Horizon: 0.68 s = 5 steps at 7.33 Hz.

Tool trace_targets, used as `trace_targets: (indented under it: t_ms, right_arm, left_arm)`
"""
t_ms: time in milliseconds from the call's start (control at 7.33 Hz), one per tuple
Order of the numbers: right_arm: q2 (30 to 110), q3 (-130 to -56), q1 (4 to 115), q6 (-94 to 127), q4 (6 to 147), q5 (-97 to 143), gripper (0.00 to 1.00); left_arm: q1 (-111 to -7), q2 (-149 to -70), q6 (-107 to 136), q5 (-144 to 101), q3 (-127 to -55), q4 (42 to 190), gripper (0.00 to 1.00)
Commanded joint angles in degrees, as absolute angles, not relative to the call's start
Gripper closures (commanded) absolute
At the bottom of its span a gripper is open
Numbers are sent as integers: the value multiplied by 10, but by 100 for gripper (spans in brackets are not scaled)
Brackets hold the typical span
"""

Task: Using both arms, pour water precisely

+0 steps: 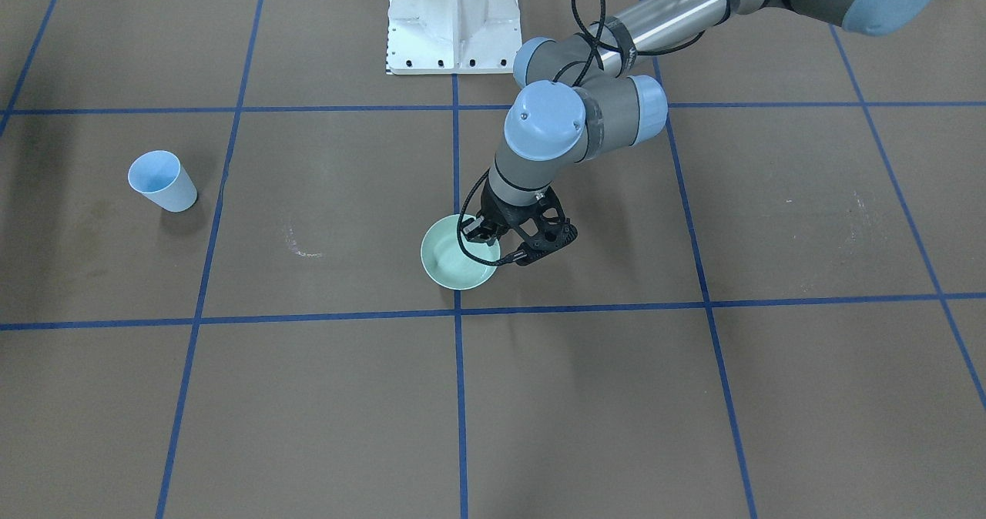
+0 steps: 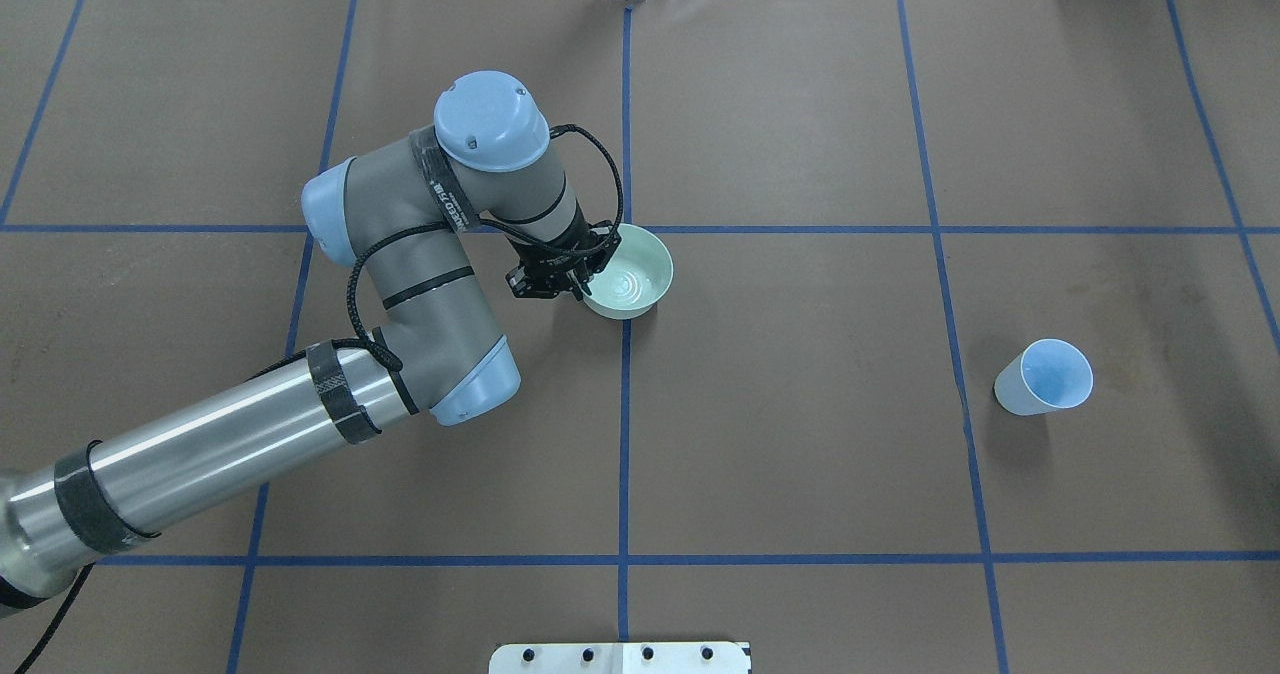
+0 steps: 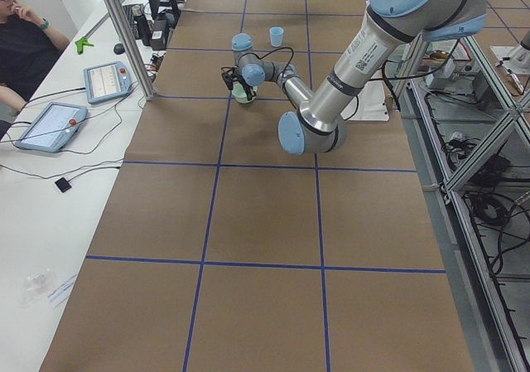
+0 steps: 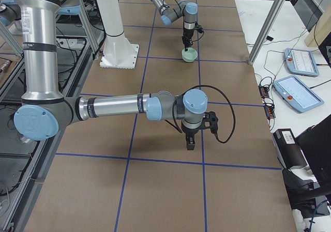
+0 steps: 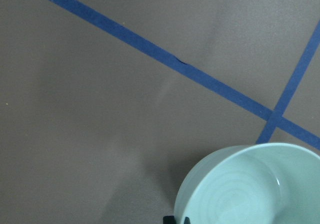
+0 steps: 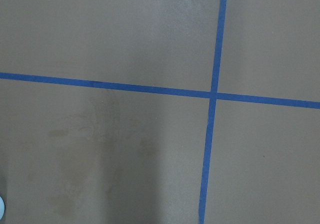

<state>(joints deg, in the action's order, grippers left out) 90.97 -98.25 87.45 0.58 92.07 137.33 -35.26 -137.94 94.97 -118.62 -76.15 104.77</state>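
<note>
A pale green bowl (image 2: 632, 276) stands near the table's middle, on a blue tape line. Faint rings of water (image 2: 622, 284) show inside it. My left gripper (image 2: 580, 284) reaches down at the bowl's left rim and is shut on it. The same gripper (image 1: 487, 243) and bowl (image 1: 451, 265) show from across the table. The left wrist view holds the bowl (image 5: 250, 189) at its bottom right. A pale blue cup (image 2: 1043, 377) stands alone far to the right. My right gripper (image 4: 190, 141) shows only in the exterior right view, pointing down above the table; it is open.
The white pedestal (image 1: 452, 18) stands at the robot's side of the table. Brown paper with blue tape lines (image 6: 212, 94) covers the table. A person (image 3: 25, 41) sits at a side bench with tablets (image 3: 50, 125). Pendants (image 4: 297, 92) lie on the bench.
</note>
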Motion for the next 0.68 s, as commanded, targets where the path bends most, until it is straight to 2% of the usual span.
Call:
trace_targets:
  t_ms: [0, 545]
  right_arm:
    - [910, -983, 874, 10, 920, 1370, 1]
    - [838, -1026, 875, 7, 927, 1336, 1]
  left_arm:
    - [-349, -1377, 946, -1172, -763, 1068, 0]
    - [-402, -1374, 940, -1179, -850, 1010, 0]
